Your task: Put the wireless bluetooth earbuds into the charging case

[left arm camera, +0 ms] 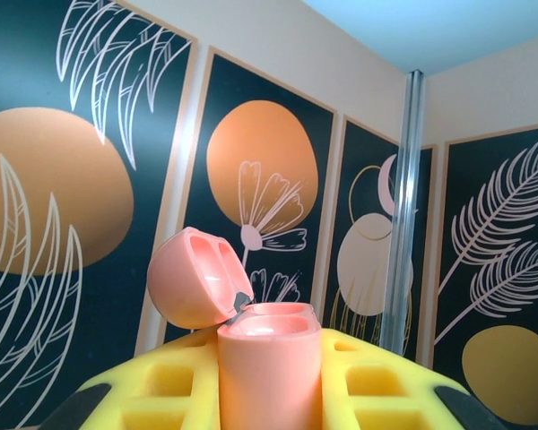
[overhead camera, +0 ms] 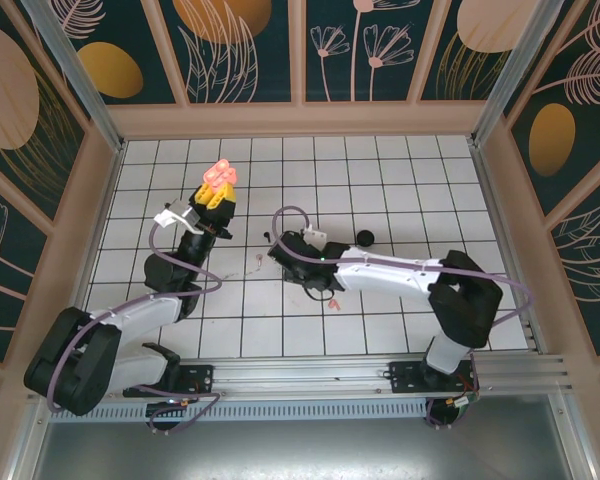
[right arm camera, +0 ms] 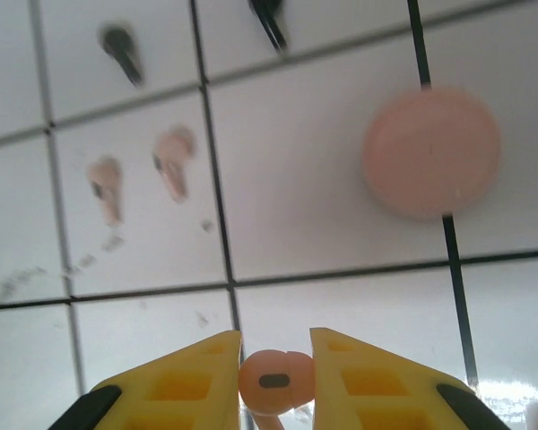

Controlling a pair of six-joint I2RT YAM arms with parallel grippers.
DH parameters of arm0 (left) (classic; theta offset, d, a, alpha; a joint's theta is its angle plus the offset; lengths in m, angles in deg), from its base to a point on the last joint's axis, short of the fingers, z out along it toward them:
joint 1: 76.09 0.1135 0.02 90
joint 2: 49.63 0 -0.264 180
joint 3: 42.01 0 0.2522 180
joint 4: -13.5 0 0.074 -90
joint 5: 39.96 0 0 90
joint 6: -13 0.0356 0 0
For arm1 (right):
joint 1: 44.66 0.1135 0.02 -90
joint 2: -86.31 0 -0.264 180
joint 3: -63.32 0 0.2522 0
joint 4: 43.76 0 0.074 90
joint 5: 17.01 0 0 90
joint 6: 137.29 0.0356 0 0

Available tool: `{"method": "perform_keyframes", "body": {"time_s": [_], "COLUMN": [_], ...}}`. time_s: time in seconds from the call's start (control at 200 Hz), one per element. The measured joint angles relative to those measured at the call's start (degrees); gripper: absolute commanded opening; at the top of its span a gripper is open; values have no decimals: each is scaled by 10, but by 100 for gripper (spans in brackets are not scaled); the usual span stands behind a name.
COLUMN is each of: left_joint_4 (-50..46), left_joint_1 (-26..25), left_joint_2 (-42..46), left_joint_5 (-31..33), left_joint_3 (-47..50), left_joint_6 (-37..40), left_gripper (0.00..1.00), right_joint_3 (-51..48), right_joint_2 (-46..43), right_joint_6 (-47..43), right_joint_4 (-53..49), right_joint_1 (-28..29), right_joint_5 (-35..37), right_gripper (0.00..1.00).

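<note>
One coral earbud (right arm camera: pixel 271 383) sits pinched between the fingers of the right gripper (right arm camera: pixel 274 358), low over the tiles (right arm camera: pixel 323 224). The open charging case (left arm camera: pixel 269 376) stands mouth-up, clamped in the raised left gripper (overhead camera: pixel 218 197). It lies leftward of the right gripper and farther from the bases, so the right arm likely lifts and crosses.

The top camera looks steeply down over the whole table (overhead camera: pixel 380 170). The left wrist camera tilts up at the walls (left arm camera: pixel 269 170), close on the case (left arm camera: pixel 269 376), shared with the top view. The right wrist camera faces down, near the table.
</note>
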Motion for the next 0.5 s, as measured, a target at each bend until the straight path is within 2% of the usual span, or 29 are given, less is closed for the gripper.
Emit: {"method": "perform_keyframes", "body": {"time_s": [0.215,0.5], "left_joint_4": [-42,-100], "left_joint_1": [0,0], "left_joint_2": [21,25], "left_joint_5": [-24,-48], "left_joint_3": [-17,-38], "left_joint_6": [26,70], "left_gripper": [0,0], "right_joint_3": [-1,9], "right_joint_2": [-84,-162], "right_joint_6": [-85,-211], "right_joint_4": [73,163], "right_joint_1": [-40,-78], "right_joint_5": [30,31], "right_gripper": [23,25]}}
